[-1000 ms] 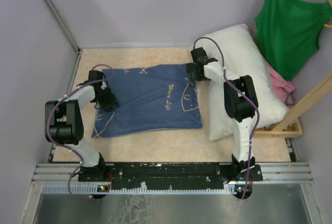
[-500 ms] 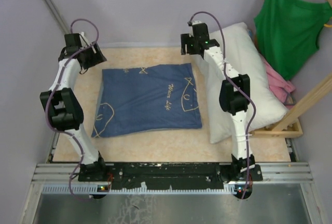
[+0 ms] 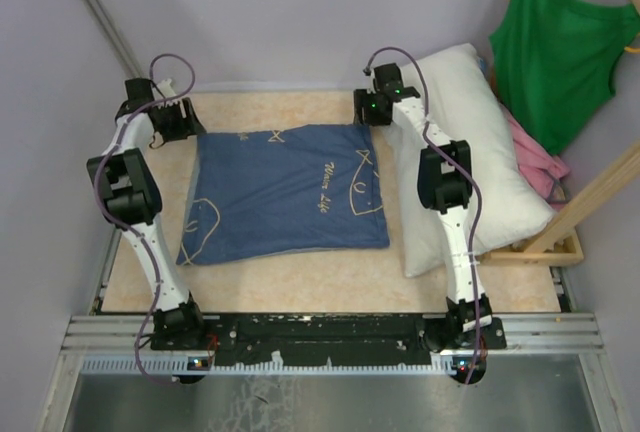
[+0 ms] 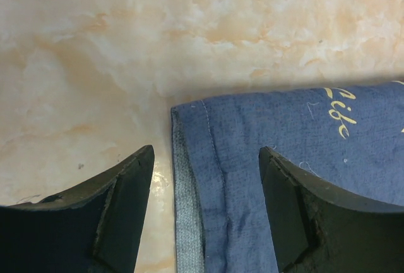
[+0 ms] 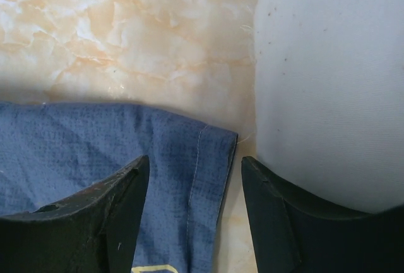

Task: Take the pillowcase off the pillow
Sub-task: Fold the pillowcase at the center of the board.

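The right arm [image 3: 445, 177] covers a strip of the pillow [image 3: 495, 142]. The pink garment [image 3: 543, 164] (at the pillow's 3 o'clock) is mostly hidden. The lettering on the pillowcase [image 3: 285, 197] ends in 'Life'.

Before me the pillowcase [image 3: 285, 192] denim blue with pale yellow script and line doodles, grey along its hem, pillow [image 3: 500, 152] plain white, worktop [image 3: 300, 272] marbled peach and cream, tank top [image 3: 555, 52] bright green, garment [image 3: 540, 164] pink, my left hand [image 4: 206, 159] and right hand [image 5: 192, 165] black

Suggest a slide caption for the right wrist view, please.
Open fingers over the pillowcase corner, the bare pillow beside it on the table.
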